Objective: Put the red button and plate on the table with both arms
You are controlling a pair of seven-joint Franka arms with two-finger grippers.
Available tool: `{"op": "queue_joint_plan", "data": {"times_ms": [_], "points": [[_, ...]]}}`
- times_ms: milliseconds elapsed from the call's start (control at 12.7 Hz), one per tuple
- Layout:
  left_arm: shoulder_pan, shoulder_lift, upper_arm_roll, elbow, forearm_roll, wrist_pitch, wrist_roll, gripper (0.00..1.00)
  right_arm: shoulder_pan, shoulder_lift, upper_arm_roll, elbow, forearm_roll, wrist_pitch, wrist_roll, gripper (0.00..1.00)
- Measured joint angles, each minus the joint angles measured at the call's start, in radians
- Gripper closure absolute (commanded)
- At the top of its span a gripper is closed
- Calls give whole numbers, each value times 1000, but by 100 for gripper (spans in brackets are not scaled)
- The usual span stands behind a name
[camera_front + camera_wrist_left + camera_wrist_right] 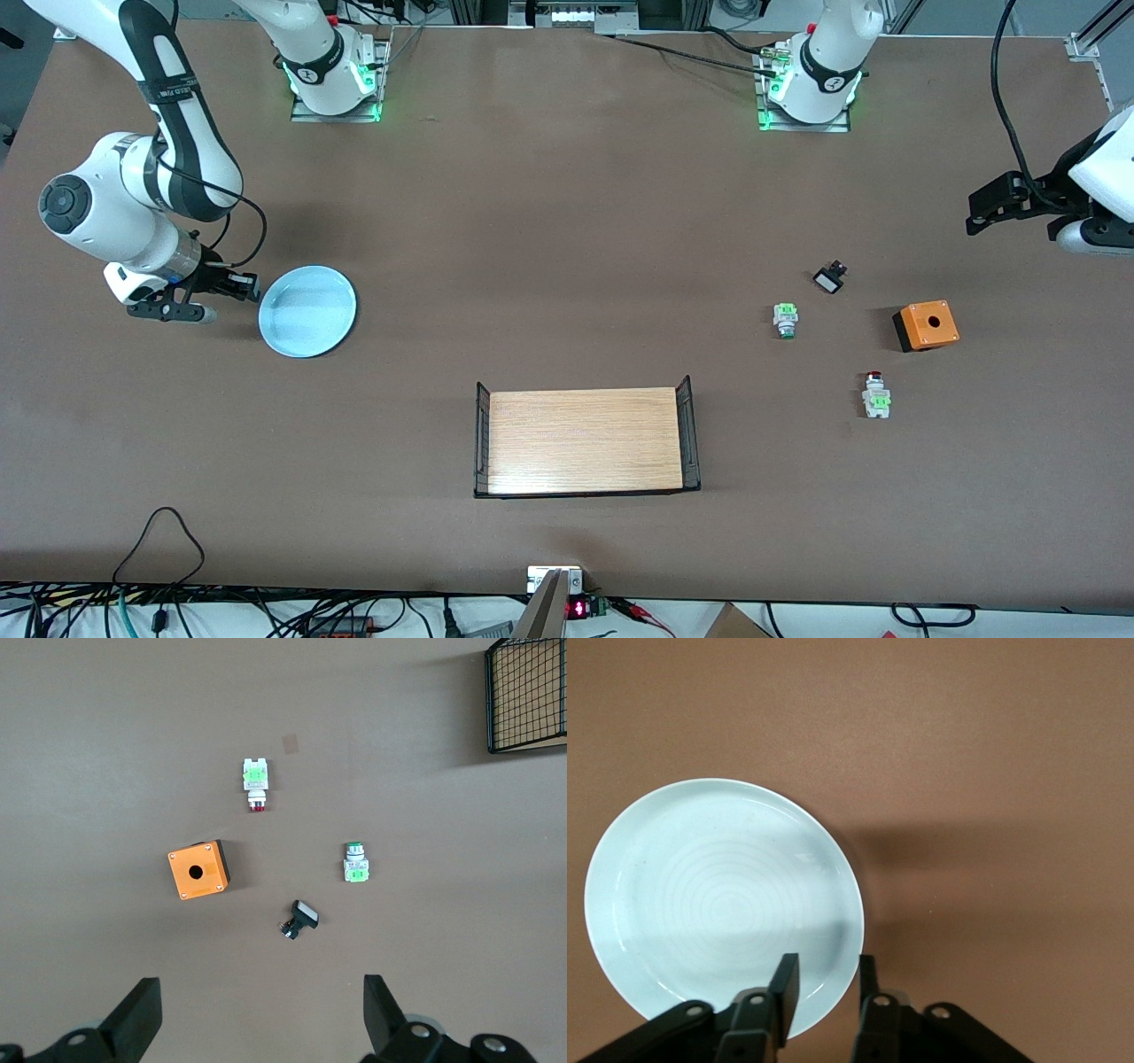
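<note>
One plate (307, 311) and one red button (876, 394) lie on the worktop (567, 221), well apart. Right end effector (824, 979) straddles the plate's rim with a narrow gap; left end effector (262, 1014) hangs spread wide.

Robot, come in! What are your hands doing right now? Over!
Right gripper open at the plate rim. Left gripper open, high over the table. Nothing blocking either.

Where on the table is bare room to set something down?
Bare brown table lies between the plate and the switches, and on the wood tray. It is crowded near the left arm's end: red button, green switch, black part, orange box.
</note>
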Motion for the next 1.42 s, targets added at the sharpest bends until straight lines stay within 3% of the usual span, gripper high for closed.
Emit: {"op": "queue_joint_plan", "data": {"times_ms": [315,708,1417], "points": [[0,0,0,1,0,0,0,0,4,-55,7,70,0,-135,4,0],[0,0,-2,2,-4,0,0,0,10,-65,11,424,-6,-545,26,0],[0,0,-1,3,-17,0,0,0,56,-41,30,759,-133,-876,198,0]]}}
